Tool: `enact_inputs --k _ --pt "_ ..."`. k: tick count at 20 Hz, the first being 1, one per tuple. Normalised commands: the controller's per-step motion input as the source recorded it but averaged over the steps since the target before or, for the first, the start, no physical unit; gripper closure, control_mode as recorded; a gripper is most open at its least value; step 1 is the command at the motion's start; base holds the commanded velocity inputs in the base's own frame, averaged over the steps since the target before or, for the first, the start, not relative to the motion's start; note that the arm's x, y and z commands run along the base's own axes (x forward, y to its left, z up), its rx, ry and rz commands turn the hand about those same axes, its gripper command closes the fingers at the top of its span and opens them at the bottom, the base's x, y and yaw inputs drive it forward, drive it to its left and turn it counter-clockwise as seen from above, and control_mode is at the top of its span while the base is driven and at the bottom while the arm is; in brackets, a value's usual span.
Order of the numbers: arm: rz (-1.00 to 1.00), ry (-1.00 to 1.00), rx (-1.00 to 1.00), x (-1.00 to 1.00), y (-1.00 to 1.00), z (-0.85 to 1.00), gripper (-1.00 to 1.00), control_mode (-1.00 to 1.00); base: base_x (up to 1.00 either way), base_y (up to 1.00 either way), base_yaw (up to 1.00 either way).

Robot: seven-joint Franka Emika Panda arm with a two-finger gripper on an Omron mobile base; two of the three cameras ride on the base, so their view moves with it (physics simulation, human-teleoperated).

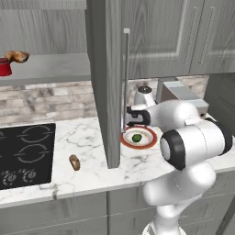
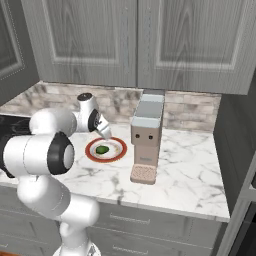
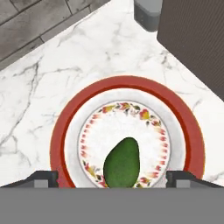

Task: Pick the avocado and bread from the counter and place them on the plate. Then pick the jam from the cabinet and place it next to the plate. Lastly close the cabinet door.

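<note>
Avocado (image 3: 122,162) lies on plate (image 3: 127,131), fingers (image 3: 43,178) spread wide, gripping nothing; next, likely fetch bread (image 1: 74,162) from worktop (image 1: 87,147).

The avocado (image 3: 122,162) lies on the plate (image 3: 61,131), which rests on the counter (image 1: 92,137) just behind the open cabinet door (image 1: 106,82) in the left base view and to the left of a coffee machine (image 2: 146,140) in the right base view. The bread (image 1: 74,162) lies on the counter to the left of that door, between it and the cooktop (image 1: 25,153). Up in the cabinet (image 1: 46,41), the jam (image 1: 5,67) stands on the shelf (image 1: 50,69) at its left end, with a pastry (image 1: 17,56) just beside it to the right.
</note>
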Motion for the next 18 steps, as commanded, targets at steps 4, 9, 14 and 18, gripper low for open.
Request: enact_inputs --k 4,9,14,18 --pt "0.18 0.0 0.0 -0.47 0.34 0.39 -1.0 -1.0 0.0 0.0 0.0" --pt "0.22 0.0 0.0 -0.41 0.51 0.09 -1.0 -1.0 0.0 0.0 0.0" --pt "0.23 -0.06 0.0 -0.2 0.6 -0.04 -1.0 -1.0 0.0 0.0 0.0" --pt "0.25 -0.09 0.0 -0.07 0.7 -0.21 -1.0 -1.0 0.0 0.0 0.0"
